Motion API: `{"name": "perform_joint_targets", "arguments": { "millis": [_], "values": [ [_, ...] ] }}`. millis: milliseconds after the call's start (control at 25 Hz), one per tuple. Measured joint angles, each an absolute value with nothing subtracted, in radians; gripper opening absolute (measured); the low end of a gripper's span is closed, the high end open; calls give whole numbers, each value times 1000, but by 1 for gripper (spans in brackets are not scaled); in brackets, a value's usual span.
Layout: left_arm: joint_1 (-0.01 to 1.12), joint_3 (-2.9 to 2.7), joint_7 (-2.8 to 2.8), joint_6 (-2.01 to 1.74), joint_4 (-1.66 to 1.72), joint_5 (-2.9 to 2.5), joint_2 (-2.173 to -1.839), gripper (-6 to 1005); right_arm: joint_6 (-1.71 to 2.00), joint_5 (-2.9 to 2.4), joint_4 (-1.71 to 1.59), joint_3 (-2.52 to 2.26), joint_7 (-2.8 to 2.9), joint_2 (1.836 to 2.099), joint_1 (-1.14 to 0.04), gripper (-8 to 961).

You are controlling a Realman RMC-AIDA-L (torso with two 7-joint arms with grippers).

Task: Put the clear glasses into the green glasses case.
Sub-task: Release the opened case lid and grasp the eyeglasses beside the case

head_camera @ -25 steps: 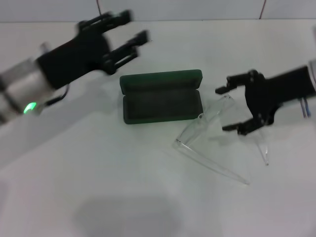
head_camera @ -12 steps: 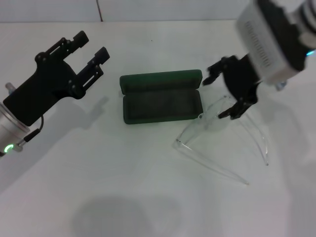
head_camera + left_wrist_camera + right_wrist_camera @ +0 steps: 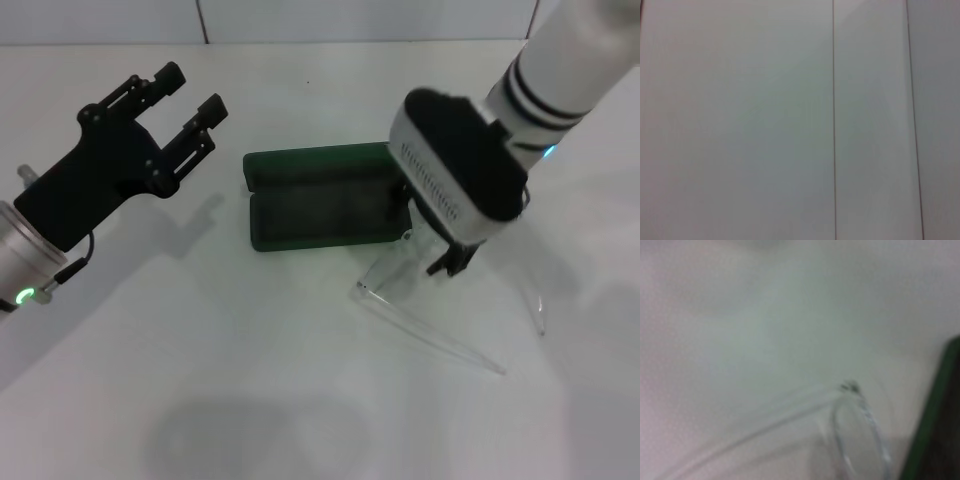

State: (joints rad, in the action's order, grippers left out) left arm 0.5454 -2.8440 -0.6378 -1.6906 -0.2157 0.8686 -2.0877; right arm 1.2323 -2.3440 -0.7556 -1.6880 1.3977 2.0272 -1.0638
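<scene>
The clear glasses (image 3: 440, 290) lie open on the desk (image 3: 300, 400) just beside the open green glasses case (image 3: 325, 205), toward the desk's right edge. They look light, slippery and springy, so the lens front seems the best hold. The right pincer (image 3: 445, 262) hangs over them, open; the left pincer (image 3: 185, 100) hovers released.

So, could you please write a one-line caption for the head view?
Right pincer lowered over the clear glasses beside the open green glasses case; left pincer open, raised off to the left.
</scene>
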Motion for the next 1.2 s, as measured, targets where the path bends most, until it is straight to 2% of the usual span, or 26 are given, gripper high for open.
{"name": "perform_joint_targets", "arguments": {
  "millis": [440,680,1120,1200],
  "values": [
    [543,-2844,-637,-1666,-203,867,-2089,581,1208,-2299,-788,-1805,1434,2028,-1051,769],
    [538,-2844,-637,-1666,-201,866,-2089,581,1192,-2311,-789,-1818,1455,2028,-1044,605],
    [535,-2844,-637,-1666,-201,865,-2089,581,1222,-2303,-839,-1752,1454,2025,-1007,367],
    [532,-2844,-637,-1666,-201,864,-2089,581,1240,-2307,-869,-1739,1453,2022,-987,293]
  ]
}}
